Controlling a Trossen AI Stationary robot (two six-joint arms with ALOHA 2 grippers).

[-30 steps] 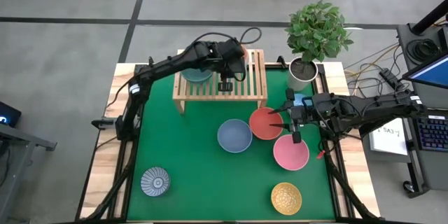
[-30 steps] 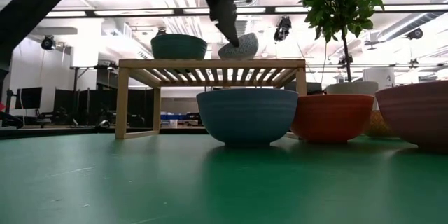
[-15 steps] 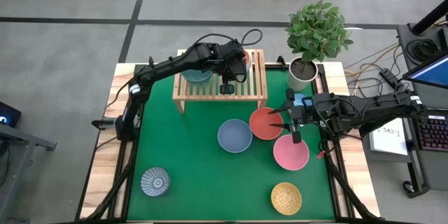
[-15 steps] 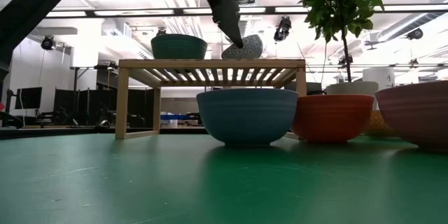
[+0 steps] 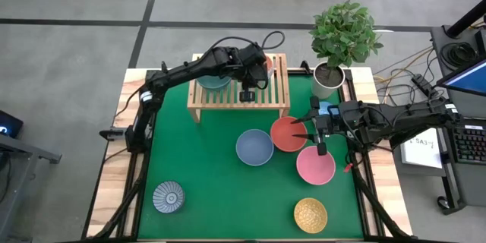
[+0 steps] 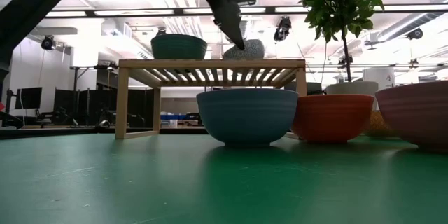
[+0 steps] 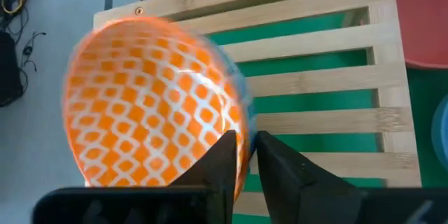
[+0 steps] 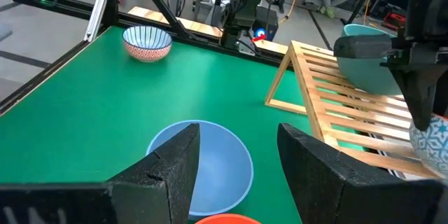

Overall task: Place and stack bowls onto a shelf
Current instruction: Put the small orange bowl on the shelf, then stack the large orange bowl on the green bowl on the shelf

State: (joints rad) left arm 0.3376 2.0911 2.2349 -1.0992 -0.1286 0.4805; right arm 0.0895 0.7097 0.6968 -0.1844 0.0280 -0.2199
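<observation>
My left gripper [image 5: 247, 85] is over the right half of the light-wood shelf [image 5: 228, 103], nearly shut on the orange patterned bowl [image 7: 150, 105], which shows grey-white from outside in the low view [image 6: 245, 49]. A green bowl [image 5: 212, 82] stands on its base on the shelf's left part [image 6: 178, 45]. My right gripper [image 5: 320, 141] hangs open between the red bowl [image 5: 287, 134] and the pink bowl [image 5: 315, 166], touching neither. The blue-grey bowl [image 5: 254, 147], the yellow bowl [image 5: 310, 215] and the dark grey-blue patterned bowl [image 5: 168, 197] sit on the green mat. My left gripper pinches the orange bowl's rim [image 7: 240, 134], one finger inside the bowl and one outside. The fingers come slanting down from above [image 6: 227, 17]. The bowl is tilted, and its underside meets the shelf's slatted top [image 6: 241, 59].
A white pot with a leafy plant [image 5: 329, 78] stands off the shelf's right end. Wooden table edges [image 5: 114, 175] frame the mat. Open mat lies on the near left side [image 5: 205, 197]. In the right wrist view the blue-grey bowl [image 8: 203, 157] lies just ahead of the fingers.
My left gripper has sunk a little and drifted toward the table's right, and is just starting to open. The orange bowl came down with it from just above the slats onto the shelf top and tipped less steeply.
</observation>
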